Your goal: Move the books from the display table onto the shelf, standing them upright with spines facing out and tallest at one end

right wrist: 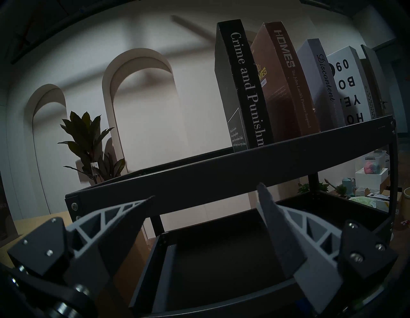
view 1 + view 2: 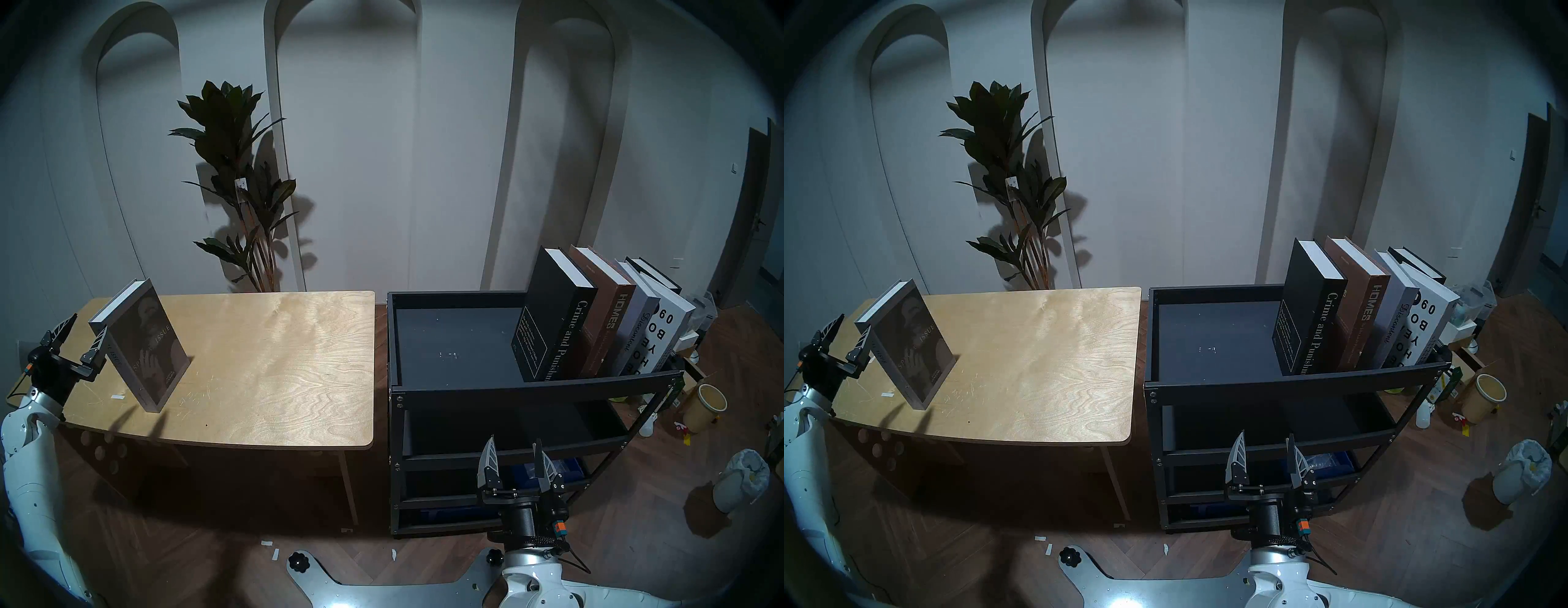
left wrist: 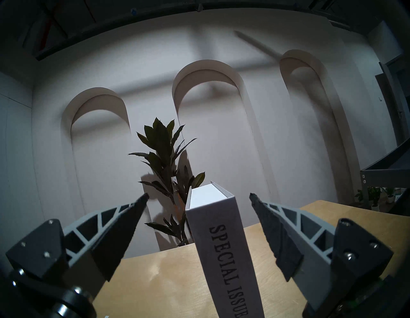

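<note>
The light wooden surface (image 2: 271, 361) has one grey book (image 2: 146, 344) standing up near its left end. To the right, the black shelf (image 2: 526, 388) holds five books (image 2: 602, 314) standing in a row at the right end of its top tray, leaning a bit.

A staged showroom-like interior: arched wall niches (image 2: 348, 127), potted plant (image 2: 242, 187), herringbone wood floor (image 2: 212, 552), plywood desk (image 2: 275, 361).

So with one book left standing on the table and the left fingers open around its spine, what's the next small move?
Probably ease the left gripper forward, then close on the Special Issue book: it stands upright on the plywood table, its spine between the open fingers, neither touching it.
</note>
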### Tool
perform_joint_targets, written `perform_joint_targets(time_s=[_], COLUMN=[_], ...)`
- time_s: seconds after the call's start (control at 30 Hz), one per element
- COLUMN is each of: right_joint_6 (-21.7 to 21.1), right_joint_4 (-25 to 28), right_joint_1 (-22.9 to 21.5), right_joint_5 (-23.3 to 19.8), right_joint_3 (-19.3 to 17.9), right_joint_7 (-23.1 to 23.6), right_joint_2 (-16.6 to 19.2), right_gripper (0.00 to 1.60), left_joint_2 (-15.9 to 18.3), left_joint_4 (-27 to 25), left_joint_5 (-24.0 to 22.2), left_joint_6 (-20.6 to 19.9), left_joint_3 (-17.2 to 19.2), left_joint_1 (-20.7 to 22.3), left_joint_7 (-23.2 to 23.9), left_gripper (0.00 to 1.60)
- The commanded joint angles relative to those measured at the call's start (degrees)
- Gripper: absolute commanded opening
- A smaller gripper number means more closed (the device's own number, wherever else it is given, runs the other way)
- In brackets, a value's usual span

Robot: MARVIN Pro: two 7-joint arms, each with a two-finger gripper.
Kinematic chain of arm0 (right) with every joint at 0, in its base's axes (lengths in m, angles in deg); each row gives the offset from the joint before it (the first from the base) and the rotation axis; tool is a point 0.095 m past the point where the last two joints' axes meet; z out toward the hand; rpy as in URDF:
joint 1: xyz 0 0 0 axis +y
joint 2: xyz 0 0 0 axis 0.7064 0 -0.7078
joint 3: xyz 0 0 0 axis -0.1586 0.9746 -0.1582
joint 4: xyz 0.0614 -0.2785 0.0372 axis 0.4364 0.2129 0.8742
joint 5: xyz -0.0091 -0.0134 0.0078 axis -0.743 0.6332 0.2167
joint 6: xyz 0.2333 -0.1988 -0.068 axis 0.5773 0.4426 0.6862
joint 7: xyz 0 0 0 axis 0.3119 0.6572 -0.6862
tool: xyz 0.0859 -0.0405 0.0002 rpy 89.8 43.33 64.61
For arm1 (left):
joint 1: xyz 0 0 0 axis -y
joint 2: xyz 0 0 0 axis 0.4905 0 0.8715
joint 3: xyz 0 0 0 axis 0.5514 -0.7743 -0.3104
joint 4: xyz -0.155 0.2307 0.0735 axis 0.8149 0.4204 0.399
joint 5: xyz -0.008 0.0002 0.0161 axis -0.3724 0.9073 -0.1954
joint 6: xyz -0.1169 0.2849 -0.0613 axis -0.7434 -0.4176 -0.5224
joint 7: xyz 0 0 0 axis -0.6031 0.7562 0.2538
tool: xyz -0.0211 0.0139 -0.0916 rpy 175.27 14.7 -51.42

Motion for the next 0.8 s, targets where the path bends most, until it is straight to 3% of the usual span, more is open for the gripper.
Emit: perform_joint_targets(time_s=[0.0, 0.37, 0.77], right_joint_6=[-0.38, -0.63, -0.76], right_joint_4=[0.97, 1.0, 0.96], right_joint_1=[0.15, 0.45, 0.6], right_joint_5=[0.47, 0.69, 0.8], right_joint_3=[-0.62, -1.04, -1.26], right_joint_7=[-0.93, -0.9, -0.87], right_joint_2=[-0.46, -0.71, -0.89], right_gripper=[1.6, 1.6, 1.6], left_joint_2=[1.86, 2.39, 3.13], left_joint_4=[1.35, 5.55, 10.9], left_joint_5=[-1.62, -1.05, -0.51], left_joint_6=[-0.4, 0.13, -4.61], left_joint_3=[-0.7, -4.41, -9.87], left_joint_1=[4.04, 7.67, 13.94], left_joint_7=[0.96, 1.38, -0.63], left_gripper=[1.6, 1.6, 1.6])
